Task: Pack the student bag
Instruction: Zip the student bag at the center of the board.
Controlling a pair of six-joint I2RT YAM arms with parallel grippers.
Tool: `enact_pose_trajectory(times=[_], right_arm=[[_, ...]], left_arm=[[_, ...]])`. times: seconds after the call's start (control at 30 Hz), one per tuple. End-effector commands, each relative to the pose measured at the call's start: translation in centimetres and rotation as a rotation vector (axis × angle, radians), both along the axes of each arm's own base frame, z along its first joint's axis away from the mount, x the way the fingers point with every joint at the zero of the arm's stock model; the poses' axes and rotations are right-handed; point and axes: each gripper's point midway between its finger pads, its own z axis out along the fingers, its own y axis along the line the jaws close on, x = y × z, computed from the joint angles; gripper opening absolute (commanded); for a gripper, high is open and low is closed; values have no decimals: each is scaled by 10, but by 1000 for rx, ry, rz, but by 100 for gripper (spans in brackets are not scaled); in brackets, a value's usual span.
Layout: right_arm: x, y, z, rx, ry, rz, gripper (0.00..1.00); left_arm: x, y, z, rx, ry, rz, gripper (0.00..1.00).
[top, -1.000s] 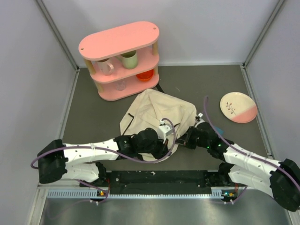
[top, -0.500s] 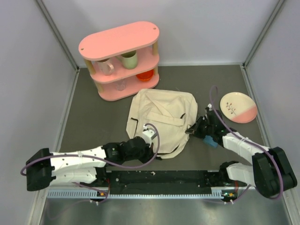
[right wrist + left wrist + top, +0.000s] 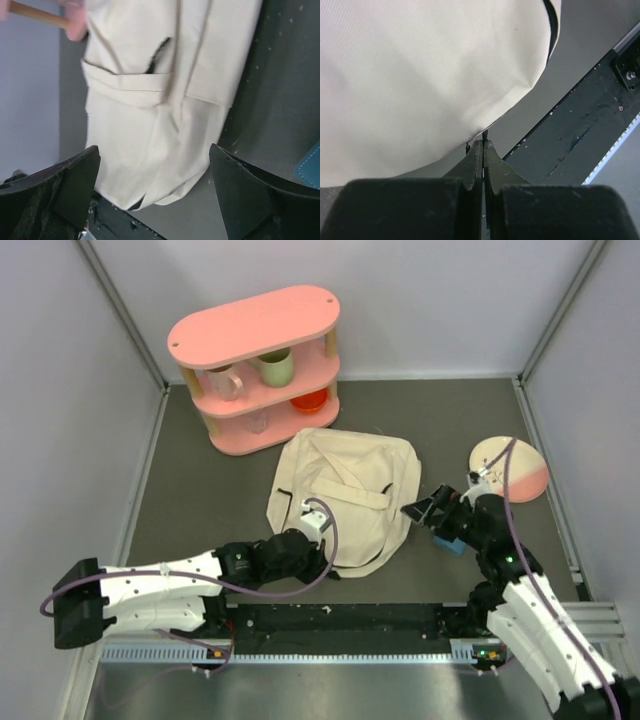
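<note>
The student bag [image 3: 345, 490], cream fabric with dark zipper lines, lies flat in the middle of the table. My left gripper [image 3: 330, 570] is at its near edge. In the left wrist view the jaws [image 3: 483, 145] are pressed together, and a thin dark tab at the bag's hem [image 3: 420, 75] sticks out between the tips. My right gripper [image 3: 425, 508] hovers by the bag's right side with its jaws wide apart. The right wrist view shows nothing between these fingers [image 3: 155, 187], only the bag [image 3: 150, 110] lying below.
A pink two-tier shelf [image 3: 255, 365] with cups stands at the back left. A pink-and-white plate [image 3: 515, 470] lies at the right, partly behind a cable. A small blue object [image 3: 450, 542] rests on the table under my right wrist. Grey walls enclose the table.
The right gripper has opened and drawn back to the right of the bag. The bag, bunched up a second ago, now lies spread flat. The left arm pulled to the left.
</note>
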Motion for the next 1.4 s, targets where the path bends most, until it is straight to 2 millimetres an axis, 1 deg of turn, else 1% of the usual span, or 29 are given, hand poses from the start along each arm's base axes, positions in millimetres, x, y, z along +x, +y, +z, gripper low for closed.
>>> enact_pose_trajectory(times=[0.0,0.07,0.1,0.13,0.2,0.3,0.37,0.4,0.47,0.5,0.53,0.57,0.6,0.63,0.67,0.7,0.77,0.83,0.87,0.93,0.97,1.0,1.1,1.13,1.17,1.2,1.27,1.3,1.37], right_arm=[[-33,-7,6,58,25,-26,89],[-46,0,-2,118,63,-3,89],[-53,7,4,185,65,15,89],[-58,10,-6,206,97,22,88],[-67,19,-9,251,107,47,88],[-76,30,-12,250,111,77,87],[-75,34,-16,234,124,67,87],[-83,44,-16,225,130,115,87],[-80,54,-17,206,131,109,87],[-88,65,-11,203,119,159,87],[-89,72,-13,178,126,165,87],[-79,71,-4,169,97,92,87],[-95,82,-1,159,98,139,87],[-96,89,7,186,71,128,87],[-87,87,11,214,44,39,87],[-99,97,14,240,42,69,88],[-96,104,12,293,72,18,88],[-100,114,11,318,104,30,88],[-100,123,10,329,114,37,88],[-99,132,10,333,122,39,90],[-96,138,18,367,110,38,90],[-94,142,14,359,107,33,89],[-84,146,28,397,47,8,79],[-78,144,31,401,26,-19,69],[-75,143,35,404,9,-30,63],[-73,141,37,399,-3,-40,51],[-63,135,40,377,-19,-63,39],[-58,130,34,344,-16,-76,28],[-55,124,26,330,14,-56,10]], left_arm=[[2,-23,29,-65,-43,-53,0],[3,-25,32,-74,-51,-58,0],[3,-26,33,-78,-56,-60,0],[3,-25,33,-75,-58,-62,0],[5,-24,33,-69,-65,-55,0],[7,-24,33,-72,-70,-39,0],[8,-24,32,-68,-71,-36,0],[8,-25,33,-67,-70,-34,0],[10,-25,31,-64,-68,-26,0],[10,-26,32,-63,-70,-22,0],[11,-25,32,-63,-70,-16,0],[12,-25,33,-64,-70,-11,0],[14,-23,31,-59,-75,3,0],[14,-23,32,-62,-71,11,0],[14,-22,33,-67,-72,17,0],[16,-22,32,-68,-72,27,0],[16,-23,35,-82,-76,28,0],[16,-23,36,-85,-77,30,0],[15,-24,38,-89,-78,25,0],[14,-24,38,-89,-78,12,0],[14,-24,38,-87,-78,9,0],[13,-25,38,-88,-78,2,0],[12,-25,38,-89,-75,-5,0],[11,-24,38,-89,-75,-7,0],[11,-24,37,-90,-73,-7,0],[11,-24,37,-94,-73,-6,0],[10,-23,36,-100,-72,-6,0],[10,-23,37,-107,-74,-5,0],[10,-22,37,-111,-76,-2,0]])
